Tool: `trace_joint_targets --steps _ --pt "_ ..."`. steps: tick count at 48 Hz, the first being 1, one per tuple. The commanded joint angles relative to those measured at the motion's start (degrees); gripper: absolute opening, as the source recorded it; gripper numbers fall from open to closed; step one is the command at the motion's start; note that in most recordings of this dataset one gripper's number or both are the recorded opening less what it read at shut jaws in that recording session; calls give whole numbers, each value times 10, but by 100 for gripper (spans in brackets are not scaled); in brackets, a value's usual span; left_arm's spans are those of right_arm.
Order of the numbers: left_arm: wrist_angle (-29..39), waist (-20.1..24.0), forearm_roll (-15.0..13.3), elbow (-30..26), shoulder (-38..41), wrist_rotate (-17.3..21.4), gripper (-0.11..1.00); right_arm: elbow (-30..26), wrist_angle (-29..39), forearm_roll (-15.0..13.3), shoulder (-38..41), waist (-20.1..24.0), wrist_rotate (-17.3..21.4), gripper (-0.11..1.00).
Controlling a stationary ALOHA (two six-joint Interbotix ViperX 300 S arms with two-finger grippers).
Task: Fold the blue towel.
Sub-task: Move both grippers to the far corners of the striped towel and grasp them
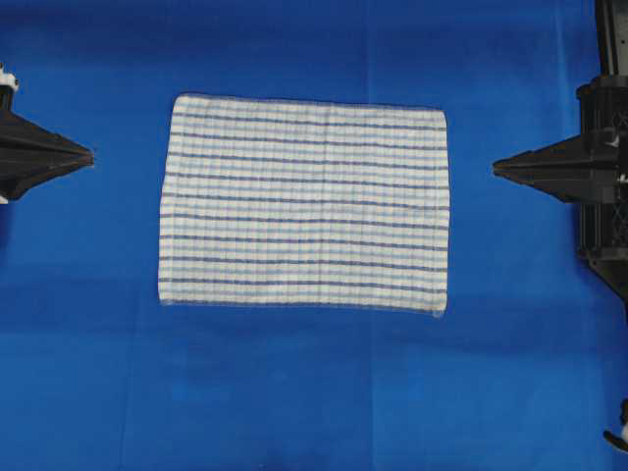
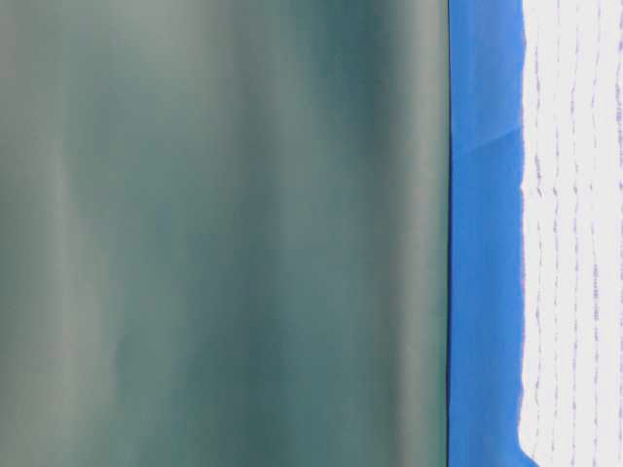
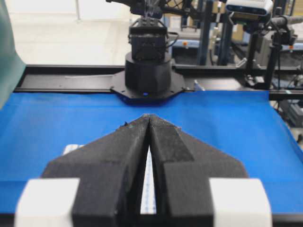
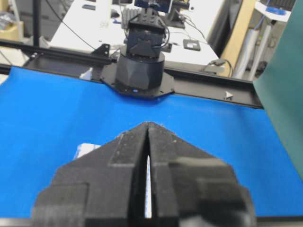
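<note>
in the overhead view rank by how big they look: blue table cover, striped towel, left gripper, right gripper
1. Plain blue table covering, largest.
2. White rectangular cloth towel with blue stripes.
3. Black left gripper and black right gripper: alike, both cut off by the frame edges, so unranked.

One blue-striped white towel (image 1: 304, 206), one blue table covering (image 1: 314, 392), two closed end effectors, left end effector (image 1: 91, 155), right end effector (image 1: 496, 168)
</note>
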Motion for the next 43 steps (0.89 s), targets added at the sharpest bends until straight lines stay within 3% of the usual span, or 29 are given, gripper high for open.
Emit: trace_joint_targets --steps 1,10,26,30,34,40,43 --pt "-2 3 -21 -12 5 5 0 -17 0 2 8 -4 3 0" --pt "-1 20 -20 -11 11 7 0 -25 34 22 26 -29 4 0" --pt "18 131 -20 -3 93 6 0 -17 65 62 83 -148 4 2" --pt "18 156 -21 -3 134 6 1 -12 63 73 112 -178 4 14" --pt "14 175 -21 -4 174 6 7 -11 61 84 147 -207 4 34" --pt "-6 199 -20 -9 243 6 27 -4 42 90 210 -239 4 71" --pt "-24 208 -20 -10 276 6 41 -1 27 91 240 -247 4 78"
